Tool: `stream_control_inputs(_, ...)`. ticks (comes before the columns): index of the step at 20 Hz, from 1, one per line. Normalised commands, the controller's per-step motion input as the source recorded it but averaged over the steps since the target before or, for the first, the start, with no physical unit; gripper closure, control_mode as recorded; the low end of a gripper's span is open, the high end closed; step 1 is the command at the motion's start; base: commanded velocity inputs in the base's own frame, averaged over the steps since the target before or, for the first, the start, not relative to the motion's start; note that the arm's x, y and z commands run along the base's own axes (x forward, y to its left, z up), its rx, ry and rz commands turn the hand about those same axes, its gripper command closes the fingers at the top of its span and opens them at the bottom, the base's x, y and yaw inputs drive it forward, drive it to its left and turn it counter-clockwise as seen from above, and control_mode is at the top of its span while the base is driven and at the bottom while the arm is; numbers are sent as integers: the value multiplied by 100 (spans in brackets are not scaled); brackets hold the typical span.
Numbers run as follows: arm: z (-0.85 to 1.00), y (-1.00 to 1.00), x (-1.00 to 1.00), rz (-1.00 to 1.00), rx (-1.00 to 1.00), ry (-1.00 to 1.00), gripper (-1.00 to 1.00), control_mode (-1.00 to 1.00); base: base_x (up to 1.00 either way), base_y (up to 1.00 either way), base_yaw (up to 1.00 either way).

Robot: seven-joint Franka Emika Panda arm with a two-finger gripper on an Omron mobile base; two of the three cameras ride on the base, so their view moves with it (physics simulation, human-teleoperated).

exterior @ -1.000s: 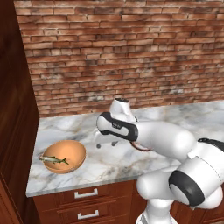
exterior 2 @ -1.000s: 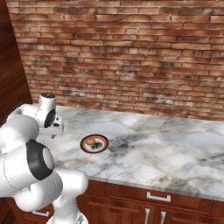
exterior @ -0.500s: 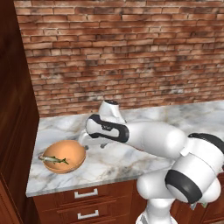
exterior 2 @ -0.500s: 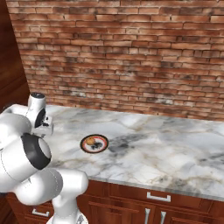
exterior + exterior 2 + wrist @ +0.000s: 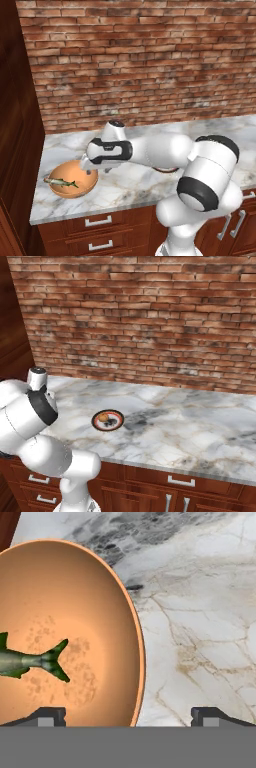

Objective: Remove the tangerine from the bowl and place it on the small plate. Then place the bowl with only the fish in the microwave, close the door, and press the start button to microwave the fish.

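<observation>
Hovering at the right rim of the round orange-tan bowl (image 5: pixel 73 179), the white arm's two-finger gripper (image 5: pixel 96 171) has its jaws spread wide, with nothing between them. In the hand view one dark fingertip (image 5: pixel 50 716) stands over the bowl's inner wall and the other (image 5: pixel 207 716) over bare counter, so the bowl's rim (image 5: pixel 139 657) lies between them.

The bowl sits on the grey-veined white marble counter (image 5: pixel 130 187) near its left end, close to the front edge and beside the tall dark brown wooden cabinet side (image 5: pixel 17 125). Inside it lies the slim silvery-green fish with a darker back (image 5: pixel 60 182), propped with its head over the left rim; in the hand view its forked tail (image 5: pixel 52 661) points toward the bowl's middle.

The small round orange tangerine (image 5: pixel 103 417) rests on the small round plate with a red-orange rim and black ring (image 5: pixel 107 420), slightly left of the plate's centre as the right base view shows it. That plate stands on the counter well apart from the bowl, further right along the counter.

Behind the counter runs a red-brown brick wall (image 5: pixel 150 321). Below it are brown wooden drawers with silver bar handles (image 5: pixel 98 220).
</observation>
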Motion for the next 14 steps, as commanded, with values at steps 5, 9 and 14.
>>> stream_control_inputs(5, -22, 25, 25, 0, 0, 0, -100, -100, 0, 0, 0)
stream_control_inputs(9, -13, 15, 1, 0, 0, 0, -100, -100, 0, 0, 0)
stream_control_inputs(14, -15, 27, 0, 0, 0, 0, 100, -100, 0, 0, 0)
